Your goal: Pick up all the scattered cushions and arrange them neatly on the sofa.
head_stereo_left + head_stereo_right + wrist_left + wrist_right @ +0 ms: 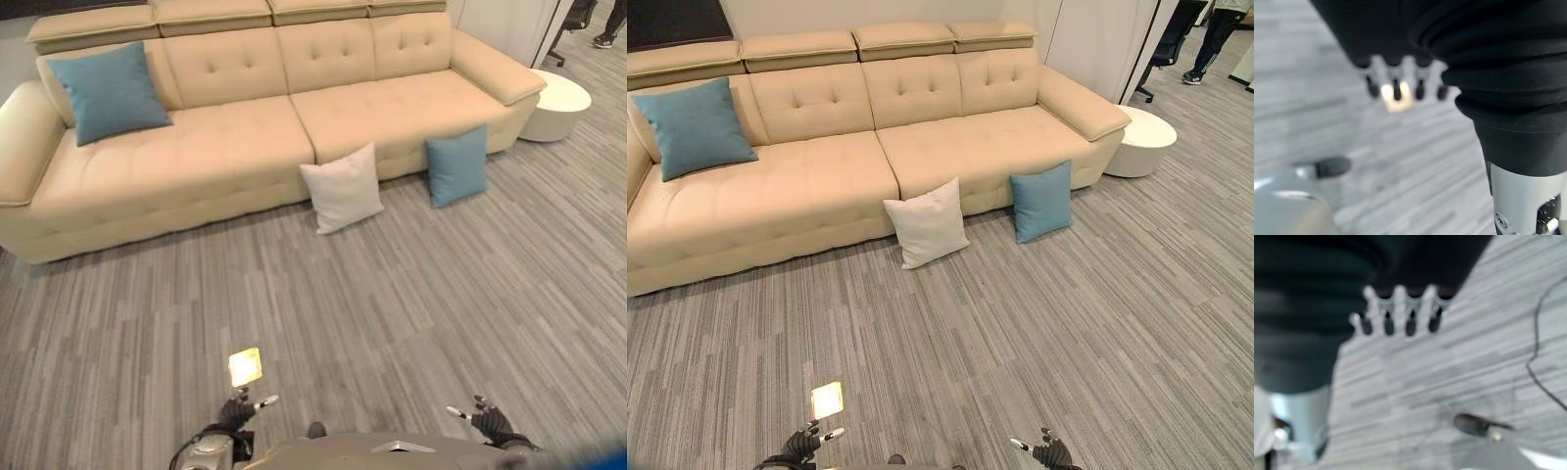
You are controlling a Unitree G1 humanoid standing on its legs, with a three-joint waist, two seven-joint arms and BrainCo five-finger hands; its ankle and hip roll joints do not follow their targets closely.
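A white cushion [342, 188] and a teal cushion [458, 165] at its 3 o'clock lean upright against the beige sofa [245, 147] front; another teal cushion [110, 91] sits on its seat at 10 o'clock.

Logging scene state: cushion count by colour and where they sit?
Blue cushions: 2, one on the sofa seat, one on the floor against the sofa front
White cushions: 1, on the floor against the sofa front
Total: 3
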